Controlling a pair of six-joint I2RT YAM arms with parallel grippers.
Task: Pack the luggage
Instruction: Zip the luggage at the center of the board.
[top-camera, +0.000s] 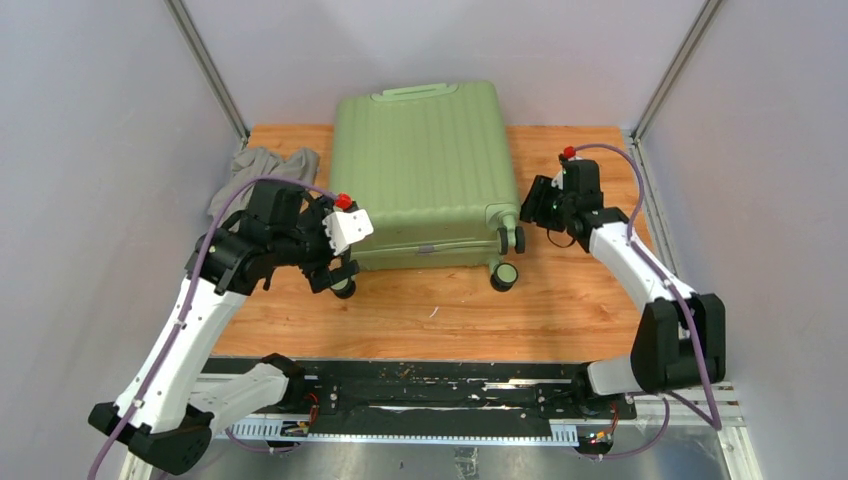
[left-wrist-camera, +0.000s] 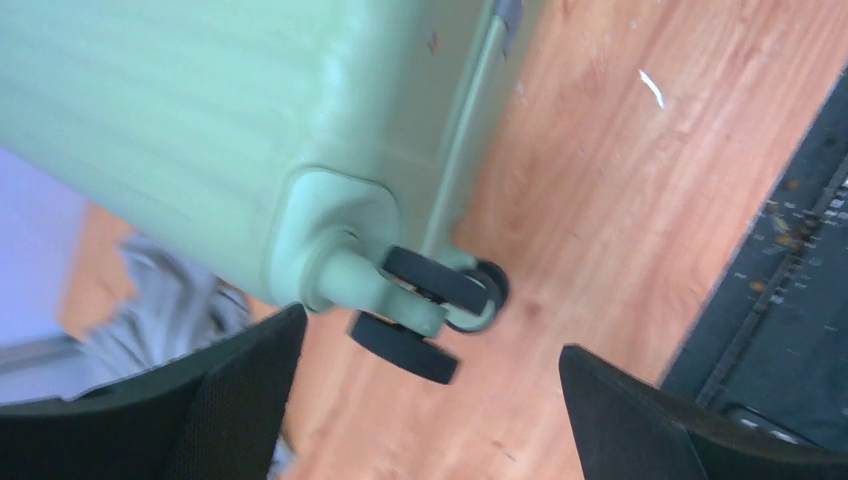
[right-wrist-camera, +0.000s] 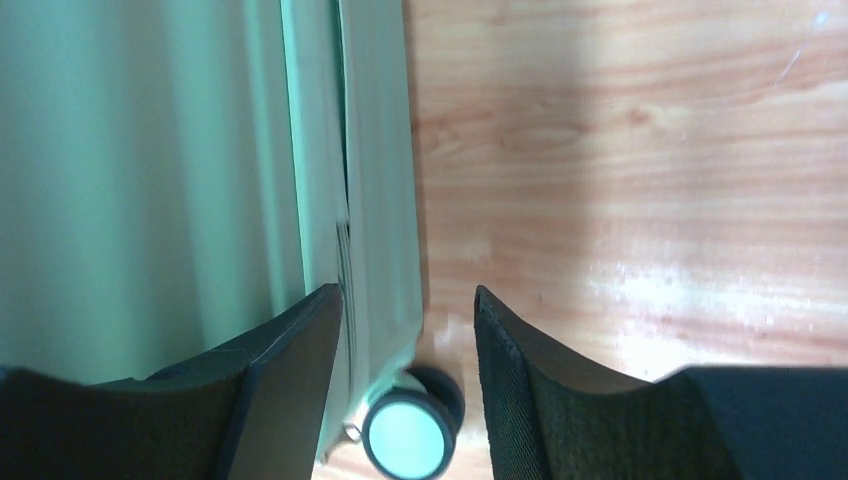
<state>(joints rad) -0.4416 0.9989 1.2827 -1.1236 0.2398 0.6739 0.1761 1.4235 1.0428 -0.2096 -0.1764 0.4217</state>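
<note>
A large light-green ribbed hard-shell suitcase, the luggage (top-camera: 420, 170), lies closed and flat at the far middle of the wooden surface (top-camera: 560, 290), its small black-and-green wheels (left-wrist-camera: 430, 285) toward the near edge. The left gripper (left-wrist-camera: 430, 340) gapes wide and empty by the near-left wheels. The right gripper (right-wrist-camera: 408, 295), jaws parted and empty, straddles the right-hand seam (right-wrist-camera: 345, 230). Opening likely calls for an even lift there, since the ribbed shell offers little purchase. A crumpled grey cloth (top-camera: 262, 165) lies at the far-left corner.

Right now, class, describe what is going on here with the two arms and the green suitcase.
Two robot arms are at a closed green suitcase lying flat on the wooden table. The left pincer is wide open by the near-left wheels, holding nothing. The right pincer, jaws apart, is at the case's near-right side seam. A grey cloth lies outside the case, not yet packed.
</note>
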